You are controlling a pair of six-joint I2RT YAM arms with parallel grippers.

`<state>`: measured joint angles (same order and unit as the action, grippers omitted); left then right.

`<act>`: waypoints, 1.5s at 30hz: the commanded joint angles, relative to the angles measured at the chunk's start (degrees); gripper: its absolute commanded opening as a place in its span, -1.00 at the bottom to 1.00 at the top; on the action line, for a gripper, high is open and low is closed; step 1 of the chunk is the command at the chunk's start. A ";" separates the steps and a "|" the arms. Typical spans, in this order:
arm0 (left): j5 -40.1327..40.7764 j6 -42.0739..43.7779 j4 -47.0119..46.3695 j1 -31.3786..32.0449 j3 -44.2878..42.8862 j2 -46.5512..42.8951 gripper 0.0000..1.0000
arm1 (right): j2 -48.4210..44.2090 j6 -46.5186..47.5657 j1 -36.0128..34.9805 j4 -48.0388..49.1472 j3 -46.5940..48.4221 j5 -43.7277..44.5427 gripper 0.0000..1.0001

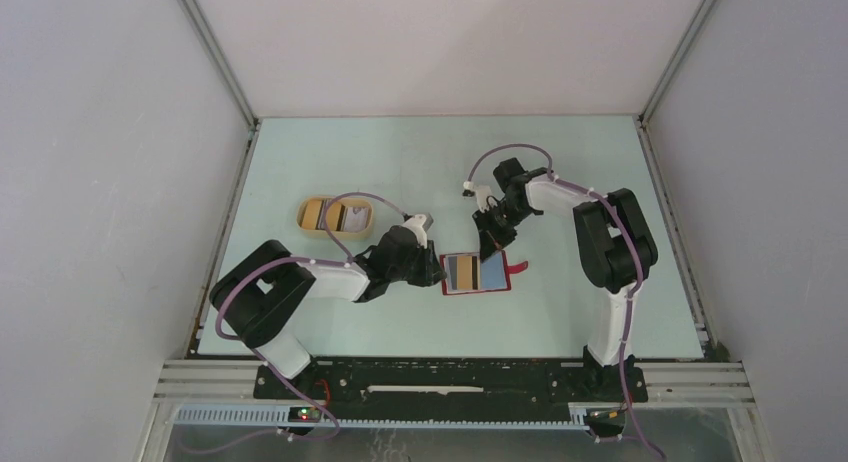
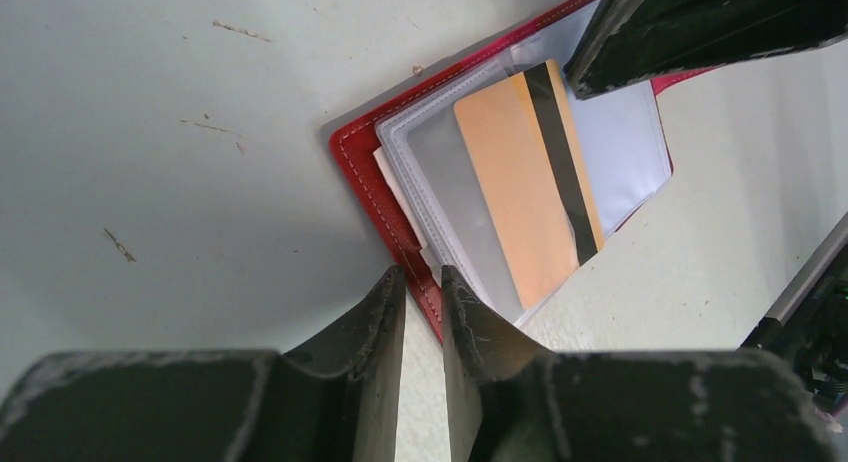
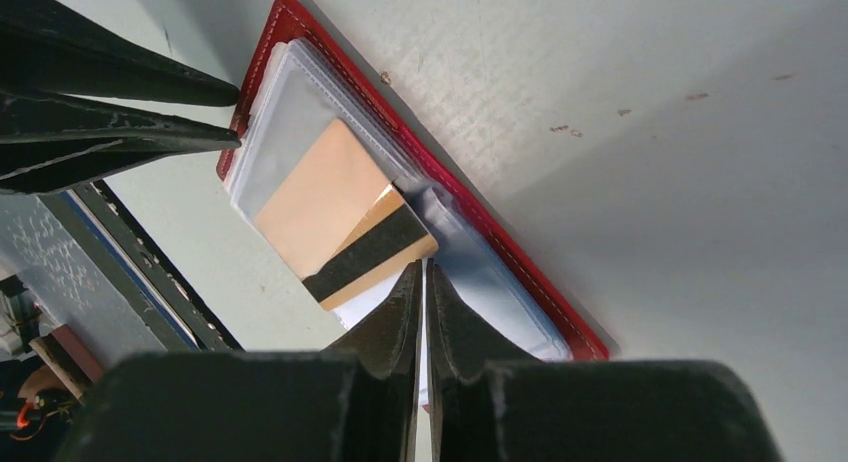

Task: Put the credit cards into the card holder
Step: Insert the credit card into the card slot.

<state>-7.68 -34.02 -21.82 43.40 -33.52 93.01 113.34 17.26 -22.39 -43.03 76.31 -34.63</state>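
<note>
while the red card holder (image 1: 478, 273) lay open on the counter (image 1: 560, 172), both claws met it.
right claw (image 3: 421, 277) was pinched on the striped end of the golden card (image 3: 325, 197), half inside a clear sleeve (image 2: 445, 177); left claw (image 2: 424, 282) sat nearly closed at the holder's red edge, grip unclear.

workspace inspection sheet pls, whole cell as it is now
surface: pale green table, few scuffs.
job's things: red card holder open; golden-brown card part-way in its clear sleeve; more cards in tan tray.
clutter: nothing seen.
grippers: left gripper nearly shut at holder's edge, grip unclear; right gripper shut, tips at card's corner.
cables: purple cables loop clear of the holder.
surroundings: white walls, metal frame.
</note>
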 commanded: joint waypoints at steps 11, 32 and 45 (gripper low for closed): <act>-3.13 0.75 -1.68 0.29 -1.47 3.38 -0.52 | 3.19 -3.89 -2.57 0.80 0.88 -4.56 -0.79; 0.90 1.76 0.32 0.28 -0.23 -0.98 -0.44 | -1.98 -0.67 -1.44 0.74 1.20 -8.25 -0.71; 11.36 9.75 4.32 0.30 4.65 -17.55 -0.39 | -9.01 8.62 0.74 -5.10 2.44 -13.72 -0.61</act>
<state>-2.55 -29.36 -19.16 43.40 -30.48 80.84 108.64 21.78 -22.37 -45.98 76.69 -45.25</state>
